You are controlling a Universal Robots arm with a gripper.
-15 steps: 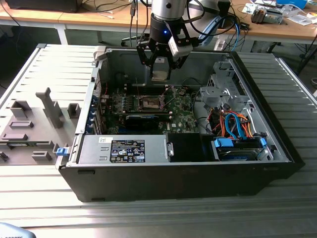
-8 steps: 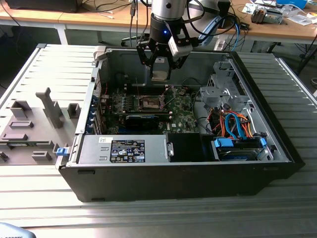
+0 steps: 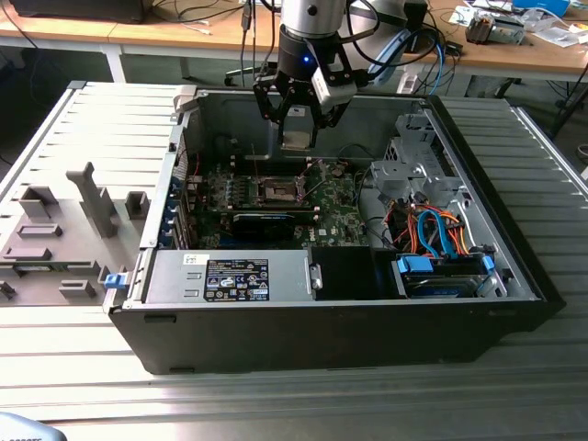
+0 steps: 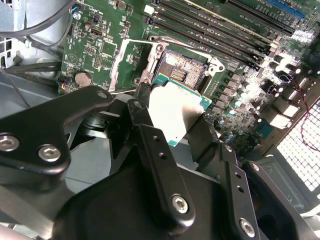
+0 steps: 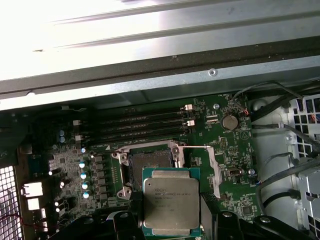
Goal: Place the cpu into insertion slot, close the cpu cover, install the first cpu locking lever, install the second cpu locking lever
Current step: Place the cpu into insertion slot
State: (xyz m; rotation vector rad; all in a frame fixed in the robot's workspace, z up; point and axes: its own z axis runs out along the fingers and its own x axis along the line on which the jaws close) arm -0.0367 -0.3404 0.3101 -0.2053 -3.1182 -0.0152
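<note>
My gripper [image 3: 299, 122] is shut on the cpu [image 3: 299, 135], a flat square chip with a silver-grey top, held by two opposite edges. It hangs above the green motherboard [image 3: 335, 209] inside the open computer case. The insertion slot [image 3: 278, 191] lies below it, uncovered. In both wrist views the cpu [image 5: 171, 202] [image 4: 177, 112] sits between black fingers [image 5: 227, 224] [image 4: 150, 132], just short of the insertion slot [image 5: 150, 162] [image 4: 181, 71], whose brownish pin field is bare. The cpu cover [image 5: 214, 170] [image 4: 121, 62] stands swung open beside the socket. A thin lever rod [image 5: 194, 146] sticks out at the socket's edge.
Long black memory slots [image 5: 142, 125] run beside the socket. A black card [image 3: 265, 221] stands on the board in front of it. A drive cage [image 3: 413, 165] with orange and blue cables [image 3: 432, 230] fills the exterior view's right. A power supply [image 3: 230, 276] lies at the case front.
</note>
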